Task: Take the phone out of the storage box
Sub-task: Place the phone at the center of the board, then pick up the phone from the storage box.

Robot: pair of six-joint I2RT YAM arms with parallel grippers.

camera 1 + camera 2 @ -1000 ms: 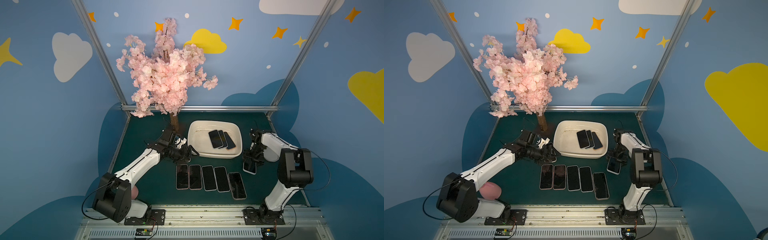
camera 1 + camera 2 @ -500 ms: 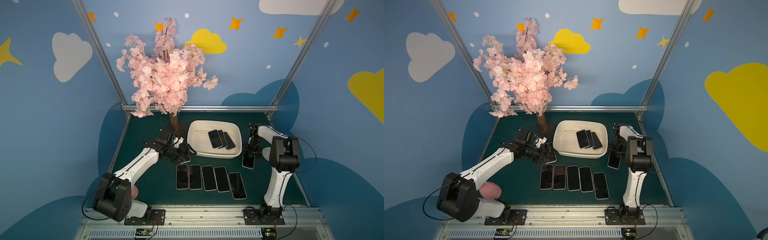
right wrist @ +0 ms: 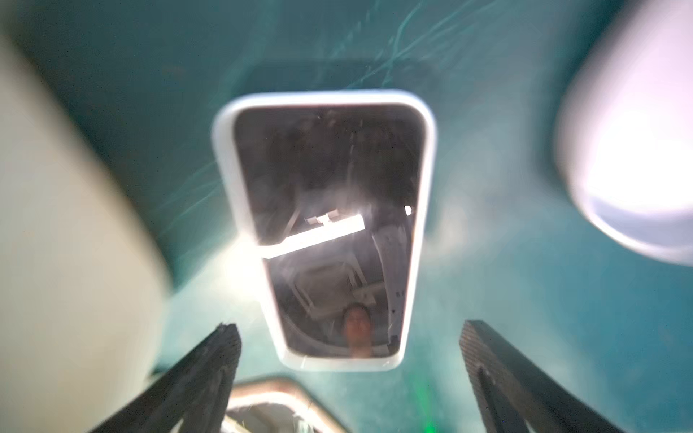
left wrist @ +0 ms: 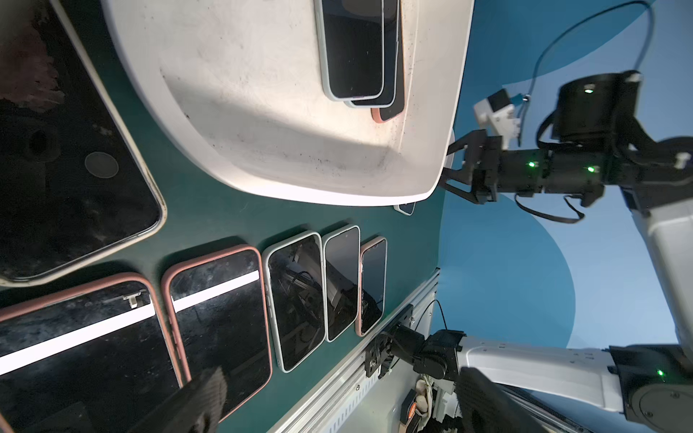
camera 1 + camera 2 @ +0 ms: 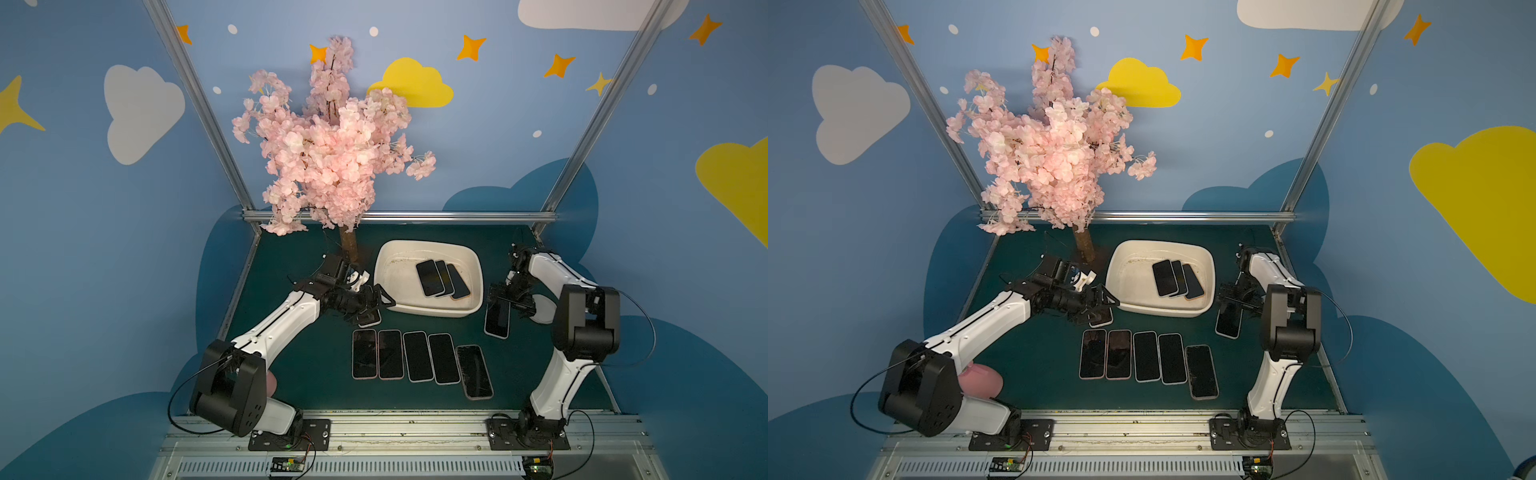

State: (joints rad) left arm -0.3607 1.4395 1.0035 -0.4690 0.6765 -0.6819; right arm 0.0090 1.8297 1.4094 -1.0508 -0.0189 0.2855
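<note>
The cream-white storage box (image 5: 388, 266) (image 5: 1133, 282) (image 4: 262, 112) stands at the back middle of the green mat. Three dark phones (image 5: 430, 277) (image 5: 1166, 277) (image 4: 352, 48) lie overlapped inside it. My right gripper (image 5: 509, 300) (image 5: 1235, 297) (image 3: 350, 337) hangs open just right of the box, directly over a white-cased phone (image 5: 496, 321) (image 5: 1228, 323) (image 3: 326, 225) lying flat on the mat, untouched by the fingers (image 3: 221, 348). My left gripper (image 5: 374, 300) (image 5: 1104, 301) (image 4: 341, 382) is open and empty by the box's left front corner, above another phone (image 5: 369, 320) (image 4: 75, 168).
Several phones (image 5: 417, 356) (image 5: 1146, 356) (image 4: 296, 300) lie in a row in front of the box. A pink blossom tree (image 5: 332, 145) has its trunk (image 5: 349, 247) left of the box. A white rounded object (image 5: 542, 309) (image 3: 637, 150) sits right of my right gripper.
My right gripper's jaws have spread wider and the white-cased phone now lies free on the mat beside the box. The left arm has barely shifted.
</note>
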